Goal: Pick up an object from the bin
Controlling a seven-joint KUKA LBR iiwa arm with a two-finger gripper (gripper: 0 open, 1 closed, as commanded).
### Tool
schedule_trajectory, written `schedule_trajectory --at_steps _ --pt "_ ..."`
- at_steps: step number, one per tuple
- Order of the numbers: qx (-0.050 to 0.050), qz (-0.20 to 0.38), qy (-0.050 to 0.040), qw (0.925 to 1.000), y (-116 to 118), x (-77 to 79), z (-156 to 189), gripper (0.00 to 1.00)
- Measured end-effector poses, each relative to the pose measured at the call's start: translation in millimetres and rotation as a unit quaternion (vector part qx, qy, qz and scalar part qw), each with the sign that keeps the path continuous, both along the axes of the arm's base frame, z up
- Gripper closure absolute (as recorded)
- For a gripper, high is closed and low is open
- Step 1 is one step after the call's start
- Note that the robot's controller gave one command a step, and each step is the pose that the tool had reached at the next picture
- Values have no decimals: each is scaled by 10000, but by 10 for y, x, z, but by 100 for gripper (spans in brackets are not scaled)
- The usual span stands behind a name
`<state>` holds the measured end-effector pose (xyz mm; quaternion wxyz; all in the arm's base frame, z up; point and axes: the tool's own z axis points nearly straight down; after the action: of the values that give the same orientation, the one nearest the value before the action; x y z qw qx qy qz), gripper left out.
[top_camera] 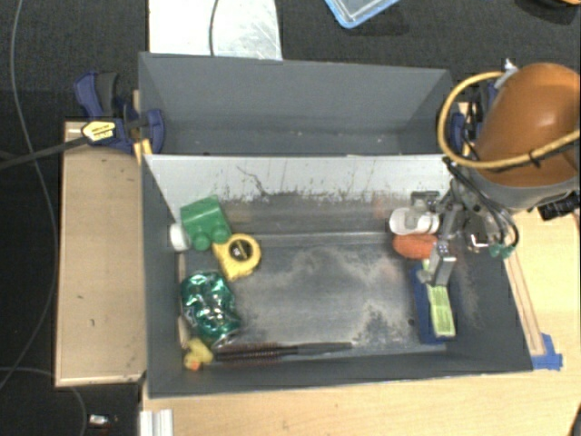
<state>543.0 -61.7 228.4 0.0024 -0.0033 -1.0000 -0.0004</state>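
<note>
Under orange wrist cover (531, 121), found tool (442, 272) low at right of bin (272, 107), beside orange-red lump (410, 246), above blue-green bar (434, 314); could not tell whether open or shut; needed centring on one before closing.

Green bar (437, 314) (blue-edged) lying flat, right side.

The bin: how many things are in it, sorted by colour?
Green: 2, block and crinkly bag
Yellow: 2, tape measure and small lump
White: 2, piece beside the block, piece at right
Orange: 1, rounded thing
Blue and lime: 1, long flat thing
Dark: 1, thin stick
Total: 9
</note>
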Motion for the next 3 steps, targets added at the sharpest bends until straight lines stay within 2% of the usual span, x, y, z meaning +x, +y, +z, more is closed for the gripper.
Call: schedule_trajectory --at_steps 1,2,3 --pt "-5 12 -41 10000 4 14 46 0" --pt "-6 873 -51 9962 -228 -42 -445 0" --pt "-7 2668 -60 9637 -584 -386 -669 0"
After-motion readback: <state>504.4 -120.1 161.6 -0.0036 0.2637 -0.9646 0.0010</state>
